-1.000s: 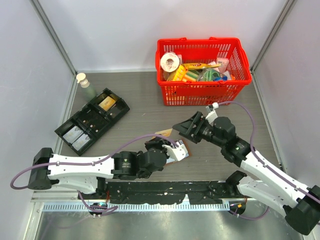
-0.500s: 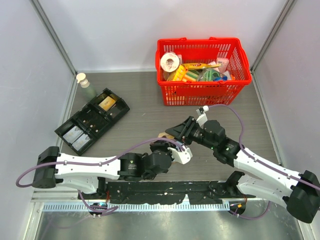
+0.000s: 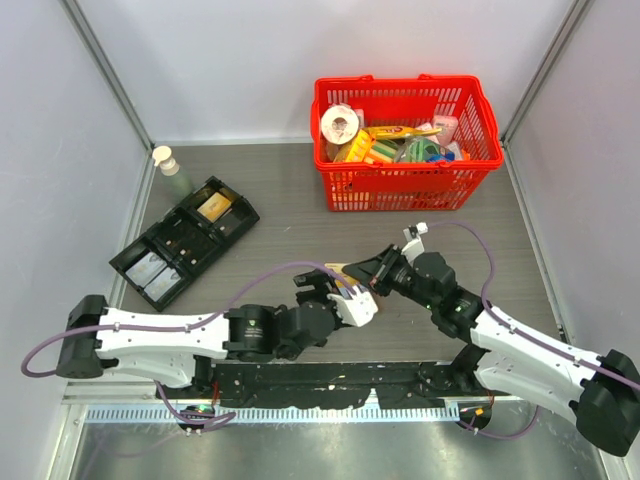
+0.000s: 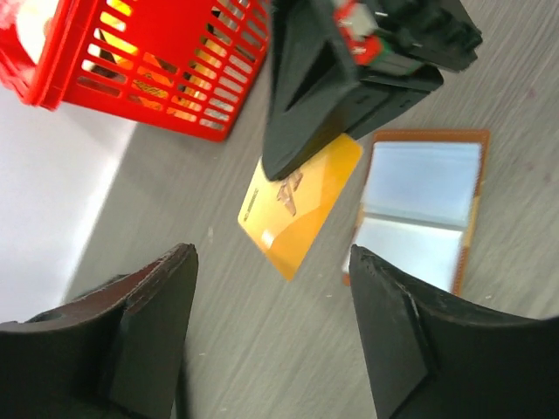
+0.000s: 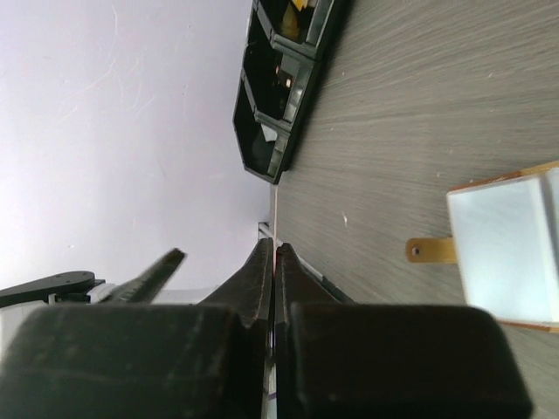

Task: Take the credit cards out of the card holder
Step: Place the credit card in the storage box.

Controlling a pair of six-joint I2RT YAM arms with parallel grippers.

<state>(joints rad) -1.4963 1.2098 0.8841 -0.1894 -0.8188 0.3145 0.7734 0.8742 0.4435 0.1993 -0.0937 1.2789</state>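
Pinching the yellow card (image 4: 301, 205) by only its edge, the right gripper (image 4: 281, 163) could let it slip near the open card holder (image 4: 419, 214) on the table (image 4: 218, 349), while the left gripper (image 4: 271, 279) has its jaws spread.

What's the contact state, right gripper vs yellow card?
Touching. The left wrist view shows the right gripper clamped on the top edge of the yellow card.
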